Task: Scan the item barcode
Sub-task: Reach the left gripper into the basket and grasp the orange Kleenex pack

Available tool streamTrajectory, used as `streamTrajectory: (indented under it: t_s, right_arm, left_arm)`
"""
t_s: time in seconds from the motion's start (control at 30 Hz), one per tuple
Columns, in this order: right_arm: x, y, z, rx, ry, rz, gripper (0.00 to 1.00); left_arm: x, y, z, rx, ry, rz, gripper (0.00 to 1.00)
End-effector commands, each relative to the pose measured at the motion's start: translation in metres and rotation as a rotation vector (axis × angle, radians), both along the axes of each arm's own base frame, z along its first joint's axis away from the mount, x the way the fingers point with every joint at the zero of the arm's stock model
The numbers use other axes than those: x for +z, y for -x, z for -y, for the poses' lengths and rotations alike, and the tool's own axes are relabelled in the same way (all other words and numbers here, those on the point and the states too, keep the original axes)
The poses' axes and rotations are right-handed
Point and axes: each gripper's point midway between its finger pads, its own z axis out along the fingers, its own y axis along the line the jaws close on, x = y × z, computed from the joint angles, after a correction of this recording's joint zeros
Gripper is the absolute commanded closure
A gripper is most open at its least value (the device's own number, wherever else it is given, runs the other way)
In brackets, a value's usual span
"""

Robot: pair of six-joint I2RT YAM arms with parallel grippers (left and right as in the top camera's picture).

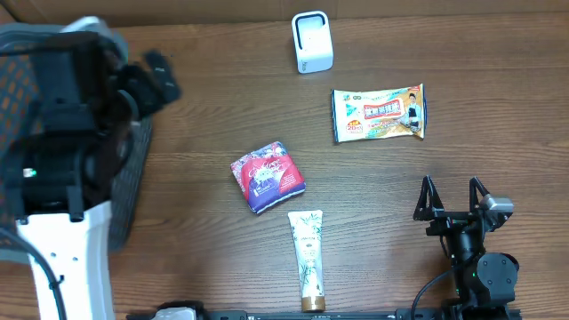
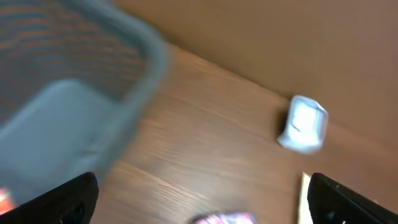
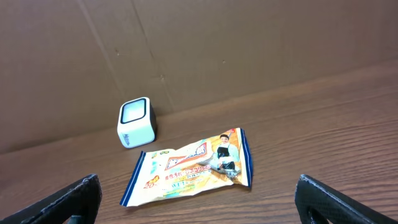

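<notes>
The white barcode scanner stands at the back of the wooden table; the two wrist views also show this scanner. Three items lie on the table: an orange-and-white snack pack, a red-and-blue pouch and a cream tube. My left gripper hangs open and empty at the far left over the basket's edge, its view blurred. My right gripper stands open near the front right, short of the snack pack, holding nothing.
A grey mesh basket sits at the table's left side under the left arm. A brown cardboard wall closes off the back behind the scanner. Bare wood lies between the items.
</notes>
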Motion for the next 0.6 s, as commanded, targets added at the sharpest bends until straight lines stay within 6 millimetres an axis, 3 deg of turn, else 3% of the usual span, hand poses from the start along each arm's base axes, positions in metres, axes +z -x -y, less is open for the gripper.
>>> streamTrajectory:
  t_s: [0.0, 0.1, 0.27, 0.4, 0.57]
  right_arm:
    - [-0.002, 0.0, 0.001, -0.005, -0.008, 0.003, 0.0]
    - [-0.002, 0.0, 0.001, -0.005, -0.008, 0.003, 0.0]
    - [-0.002, 0.0, 0.001, -0.005, -0.008, 0.003, 0.0]
    - [-0.002, 0.0, 0.001, -0.005, -0.008, 0.003, 0.0]
    - [-0.002, 0.0, 0.001, -0.005, -0.008, 0.003, 0.0]
  left_arm:
    - [0.01, 0.025, -0.079, 0.325, 0.012, 0.042, 0.0]
    - [-0.01, 0.042, -0.126, 0.499, 0.067, -0.021, 0.0]
    - [-0.078, 0.066, -0.179, 0.764, 0.197, -0.254, 0.0]
    - [-0.144, 0.072, -0.203, 0.886, 0.269, -0.44, 0.0]
    - [-0.227, 0.077, -0.223, 0.924, 0.221, -0.606, 0.0]
